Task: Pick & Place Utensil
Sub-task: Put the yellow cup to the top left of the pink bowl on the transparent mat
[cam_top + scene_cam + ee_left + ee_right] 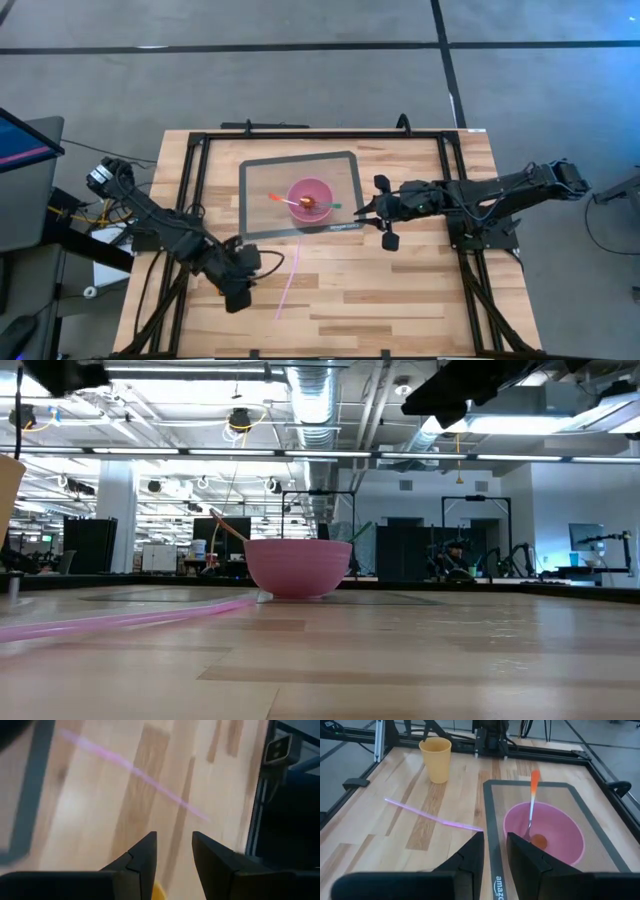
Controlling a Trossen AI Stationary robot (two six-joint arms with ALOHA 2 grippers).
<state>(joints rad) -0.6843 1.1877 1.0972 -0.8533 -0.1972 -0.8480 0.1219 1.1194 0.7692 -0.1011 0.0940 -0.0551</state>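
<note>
Orange-handled utensil [532, 802] already sits in round pink plastic bowl [311, 199], on grey silicone mat [258, 180] near wooden table's far edge, so we reckon placing's mostly done. Right gripper [374, 212] beside mat's right edge, fingers slightly apart, empty. Left gripper [174, 851] near front-left corner, narrowly apart, holding nothing. Thin pink straw [289, 282] lies untouched.

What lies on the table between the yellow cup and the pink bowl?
In the right wrist view, a pink straw lies on the bare wood between the yellow cup and the pink bowl, its near end by the grey mat edge.
</note>
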